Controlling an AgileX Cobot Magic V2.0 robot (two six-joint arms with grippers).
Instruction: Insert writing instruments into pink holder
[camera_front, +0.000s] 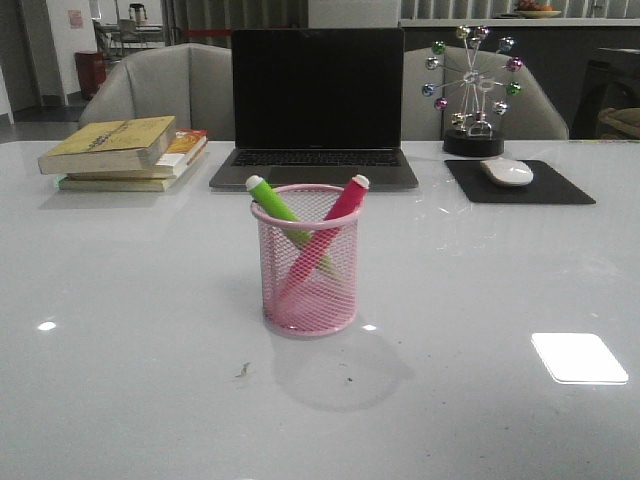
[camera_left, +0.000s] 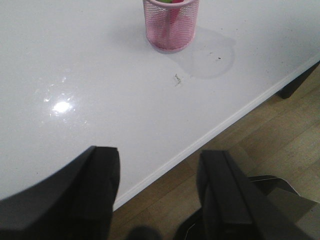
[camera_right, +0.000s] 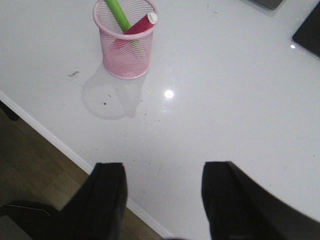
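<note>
White table (camera_front: 120, 330) — both markers (camera_front: 275, 205) in pink holder (camera_front: 305, 290); both end effectors (camera_left: 157, 197) released.

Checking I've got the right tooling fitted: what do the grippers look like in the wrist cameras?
Both look alike: the left gripper and right gripper each show two broad, flat-faced fingers in plain matte black. No markings, cables or pads are visible, and the arms themselves are out of view.
</note>
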